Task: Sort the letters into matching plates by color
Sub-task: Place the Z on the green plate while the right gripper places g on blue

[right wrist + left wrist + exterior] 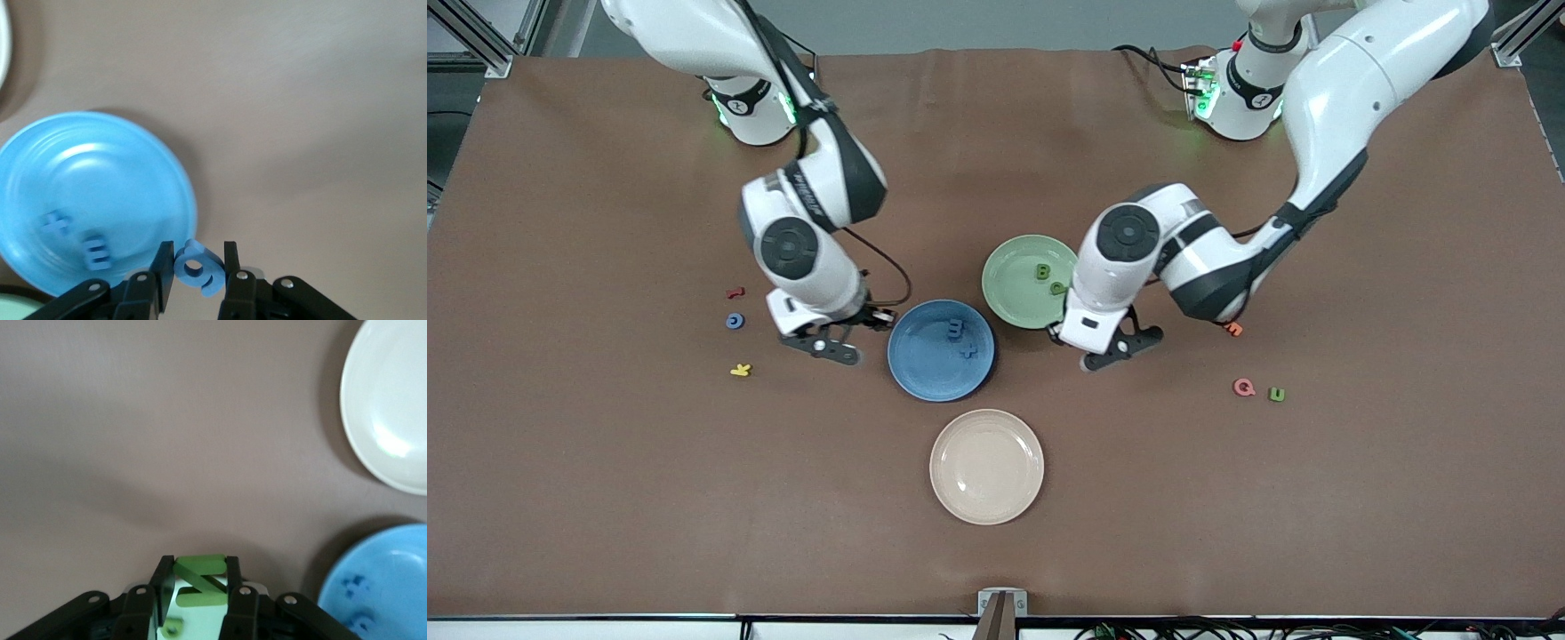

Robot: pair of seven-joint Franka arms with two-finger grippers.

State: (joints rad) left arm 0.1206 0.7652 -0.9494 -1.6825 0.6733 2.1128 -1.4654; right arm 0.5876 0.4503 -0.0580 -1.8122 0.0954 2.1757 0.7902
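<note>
Taking the blue plate (pixel 925 373) as landmark and reading the front view from its left edge: toward the right arm's end of the counter (pixel 605 498) lie a red letter (pixel 735 292), a blue letter (pixel 735 321) and a yellow letter (pixel 740 370), then the right end effector (pixel 838 348) hangs just beside the plate's rim. Its load is hidden there, but the right wrist view shows it clamped on a blue "9"-shaped letter (pixel 197 267), with a blue "E" (pixel 97 255) and a blue plus-shaped letter (pixel 55 223) lying in the plate. Past the plate toward the left arm's end, the pale green plate (pixel 1009 293) holds a green "B" (pixel 1041 272) and another green letter (pixel 1057 287), the left end effector (pixel 1116 351) is over bare counter beside it, pinching a green "Z" (pixel 200 579) seen only in the left wrist view, and a pink "Q" (pixel 1243 387) and green "U" (pixel 1277 394) lie farther along.
</note>
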